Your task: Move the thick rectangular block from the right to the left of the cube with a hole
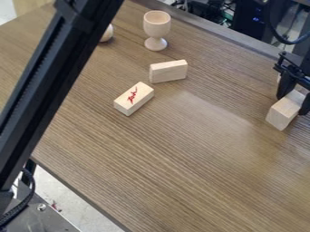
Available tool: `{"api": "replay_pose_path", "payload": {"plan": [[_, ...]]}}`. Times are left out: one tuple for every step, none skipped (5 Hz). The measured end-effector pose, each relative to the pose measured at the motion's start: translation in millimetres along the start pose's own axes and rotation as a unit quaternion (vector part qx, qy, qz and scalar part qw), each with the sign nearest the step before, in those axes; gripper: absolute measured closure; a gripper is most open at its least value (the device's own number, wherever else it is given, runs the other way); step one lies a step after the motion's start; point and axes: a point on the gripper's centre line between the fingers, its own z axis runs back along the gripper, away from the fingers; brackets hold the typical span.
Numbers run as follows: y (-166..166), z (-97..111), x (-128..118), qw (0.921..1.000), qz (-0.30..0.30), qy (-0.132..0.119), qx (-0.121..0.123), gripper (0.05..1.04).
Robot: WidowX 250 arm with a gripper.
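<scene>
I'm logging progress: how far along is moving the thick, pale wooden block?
The grasp looks done: the block is in hand, between the fingers of the black gripper. Left, as it's at the view's right side: carrying it leftward, placing and releasing it.

Between 10 and 11 o'clock of the view's middle, red lettering stands on the upper face of a pale wooden block. It is one short word in slanting, joined-up script, running along the block's length, roughly from 7 o'clock up to 1 o'clock
</scene>
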Motion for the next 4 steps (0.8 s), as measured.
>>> {"api": "replay_pose_path", "payload": {"plan": [[5.6,9.2,-6.4,0.9999,0.007,-0.007,-0.004,0.515],[18.1,42.1,-6.3,0.9986,0.026,-0.044,-0.013,0.515],[31.7,74.9,-8.0,0.9966,0.042,-0.07,-0.014,0.515],[45.4,82.7,-4.2,0.9952,0.054,-0.079,-0.019,0.515]]}}
